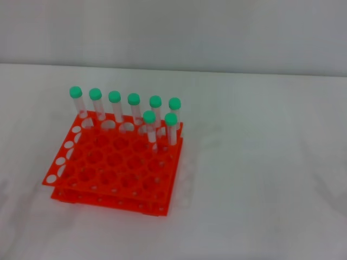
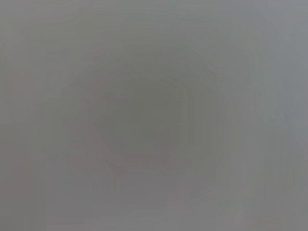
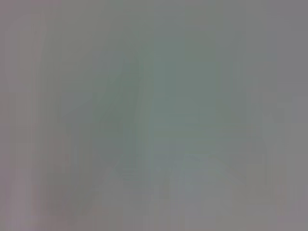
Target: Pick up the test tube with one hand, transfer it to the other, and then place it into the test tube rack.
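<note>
The red test tube rack [image 1: 108, 168] stands on the white table, left of centre in the head view. Several clear test tubes with green caps stand upright in it: a row along its far edge, from the leftmost tube [image 1: 76, 97] to the rightmost [image 1: 174, 106], and two more just in front at the right end [image 1: 149, 122] [image 1: 171, 123]. No loose test tube lies on the table. Neither gripper nor arm shows in the head view. Both wrist views show only a plain grey blur.
The white table [image 1: 260, 162] stretches to the right of and in front of the rack. A pale wall [image 1: 173, 27] rises behind the table's far edge.
</note>
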`<action>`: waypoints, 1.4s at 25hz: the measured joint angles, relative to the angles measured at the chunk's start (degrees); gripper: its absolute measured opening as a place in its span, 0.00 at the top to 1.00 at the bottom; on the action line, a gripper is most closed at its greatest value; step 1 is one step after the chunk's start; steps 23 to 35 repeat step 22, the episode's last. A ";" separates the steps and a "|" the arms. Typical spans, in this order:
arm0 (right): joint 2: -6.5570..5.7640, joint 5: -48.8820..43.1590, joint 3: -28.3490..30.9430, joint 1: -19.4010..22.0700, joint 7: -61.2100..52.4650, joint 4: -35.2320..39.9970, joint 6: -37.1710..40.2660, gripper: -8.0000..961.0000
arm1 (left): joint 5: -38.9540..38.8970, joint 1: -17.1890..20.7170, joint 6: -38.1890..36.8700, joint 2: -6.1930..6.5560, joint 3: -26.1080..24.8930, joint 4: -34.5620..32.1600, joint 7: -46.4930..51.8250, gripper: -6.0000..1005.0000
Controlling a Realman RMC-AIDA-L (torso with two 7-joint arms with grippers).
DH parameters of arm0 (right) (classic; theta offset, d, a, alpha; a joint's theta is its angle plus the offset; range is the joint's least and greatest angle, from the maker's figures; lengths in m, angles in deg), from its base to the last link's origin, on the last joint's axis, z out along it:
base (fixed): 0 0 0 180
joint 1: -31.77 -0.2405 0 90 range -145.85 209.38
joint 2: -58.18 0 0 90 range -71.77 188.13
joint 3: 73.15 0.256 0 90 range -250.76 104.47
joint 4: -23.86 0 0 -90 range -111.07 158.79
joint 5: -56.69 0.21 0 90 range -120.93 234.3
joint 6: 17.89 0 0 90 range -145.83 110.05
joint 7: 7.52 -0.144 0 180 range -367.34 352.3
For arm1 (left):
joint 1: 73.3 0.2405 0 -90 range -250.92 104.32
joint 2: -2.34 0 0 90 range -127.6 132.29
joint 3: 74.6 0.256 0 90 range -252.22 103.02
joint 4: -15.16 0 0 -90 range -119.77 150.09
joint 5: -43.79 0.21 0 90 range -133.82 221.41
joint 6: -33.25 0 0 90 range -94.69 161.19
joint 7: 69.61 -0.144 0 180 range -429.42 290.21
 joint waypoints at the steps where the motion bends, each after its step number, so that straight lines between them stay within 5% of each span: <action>1: 0.00 -0.05 0.04 0.06 0.40 -0.35 0.00 0.14 | 0.00 -0.49 -0.11 0.02 -0.01 0.28 -0.03 0.18; 15: 0.01 0.06 1.65 0.78 1.84 -1.52 -0.36 0.14 | 0.99 -5.93 -5.23 0.08 0.21 2.50 -0.14 0.18; 35: 0.01 0.69 3.66 0.41 4.13 -2.57 -0.46 0.14 | 1.48 -7.33 -6.88 0.07 0.30 3.79 -0.16 0.18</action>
